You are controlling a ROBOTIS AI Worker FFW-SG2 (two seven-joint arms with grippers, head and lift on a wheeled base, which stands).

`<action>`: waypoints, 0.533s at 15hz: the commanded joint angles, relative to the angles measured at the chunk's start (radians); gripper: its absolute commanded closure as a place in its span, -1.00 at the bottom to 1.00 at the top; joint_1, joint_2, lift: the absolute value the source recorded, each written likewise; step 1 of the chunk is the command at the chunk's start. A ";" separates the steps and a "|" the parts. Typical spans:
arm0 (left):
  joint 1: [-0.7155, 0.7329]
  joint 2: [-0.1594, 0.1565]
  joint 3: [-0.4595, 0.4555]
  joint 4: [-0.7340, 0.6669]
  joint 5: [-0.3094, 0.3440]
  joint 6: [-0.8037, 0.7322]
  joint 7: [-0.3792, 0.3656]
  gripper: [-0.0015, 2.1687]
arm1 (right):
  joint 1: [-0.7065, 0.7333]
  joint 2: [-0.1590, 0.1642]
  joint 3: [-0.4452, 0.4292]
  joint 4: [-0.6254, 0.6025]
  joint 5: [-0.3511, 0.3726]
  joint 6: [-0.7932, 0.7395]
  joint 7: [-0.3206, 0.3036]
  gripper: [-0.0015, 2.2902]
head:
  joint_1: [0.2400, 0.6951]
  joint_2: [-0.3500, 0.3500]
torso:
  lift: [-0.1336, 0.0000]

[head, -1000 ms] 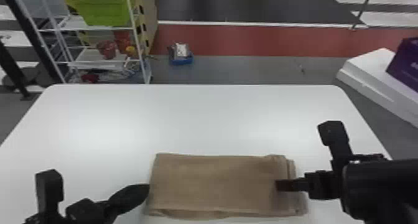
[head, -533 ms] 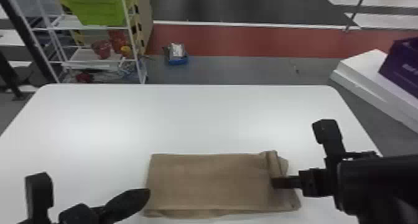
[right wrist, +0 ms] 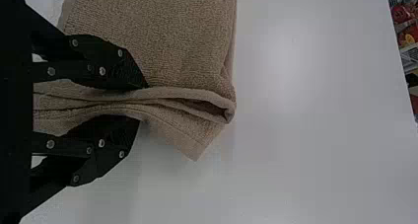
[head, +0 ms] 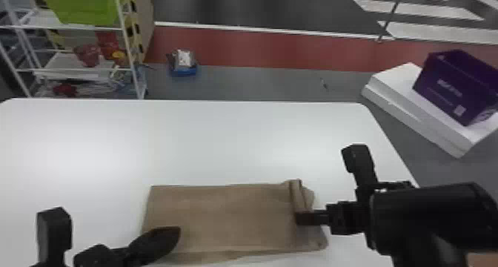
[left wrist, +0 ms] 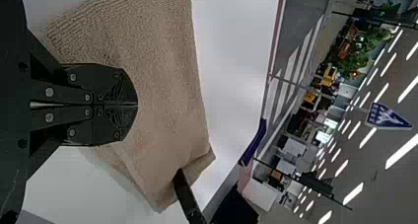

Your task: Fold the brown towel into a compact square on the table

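Note:
The brown towel [head: 222, 218] lies folded into a flat rectangle near the table's front edge. Above its left end is my left gripper [head: 172, 234]; in the left wrist view the left gripper [left wrist: 137, 104] is shut, fingers together over the towel [left wrist: 167, 76]. At the towel's right end stands my right gripper [head: 305, 218]. In the right wrist view, the right gripper [right wrist: 140, 103] is shut on a raised, layered ridge of the towel [right wrist: 167, 36], and a loose corner sticks out beside it.
The white table [head: 222, 140] extends beyond the towel. Past its right edge, a purple box [head: 452, 86] rests on white slabs [head: 415, 103]. A white shelf rack [head: 83, 68] stands behind on the left, near a blue item [head: 183, 64] on the floor.
The head view has shifted rightward. Relative to the towel, my left gripper is farther right, now over its left end. The ridge at my right gripper has risen and moved slightly inward.

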State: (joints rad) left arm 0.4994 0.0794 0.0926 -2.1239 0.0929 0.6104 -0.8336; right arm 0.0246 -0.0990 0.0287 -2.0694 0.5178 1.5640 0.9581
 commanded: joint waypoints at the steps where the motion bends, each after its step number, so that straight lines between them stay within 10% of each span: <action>1: -0.027 -0.004 -0.013 0.042 -0.012 -0.074 0.034 0.79 | 0.008 -0.002 -0.001 -0.008 -0.008 0.008 0.002 -0.27 | 1.00 -0.41 | -0.85; 8: -0.061 0.003 -0.050 0.191 -0.021 -0.332 0.090 0.79 | 0.037 -0.004 -0.030 -0.038 -0.027 0.008 0.017 -0.27 | 1.00 -0.35 | -0.85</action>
State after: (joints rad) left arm 0.4407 0.0823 0.0518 -1.9416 0.0721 0.2966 -0.7436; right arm 0.0576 -0.1027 0.0157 -2.1061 0.5016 1.5640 0.9748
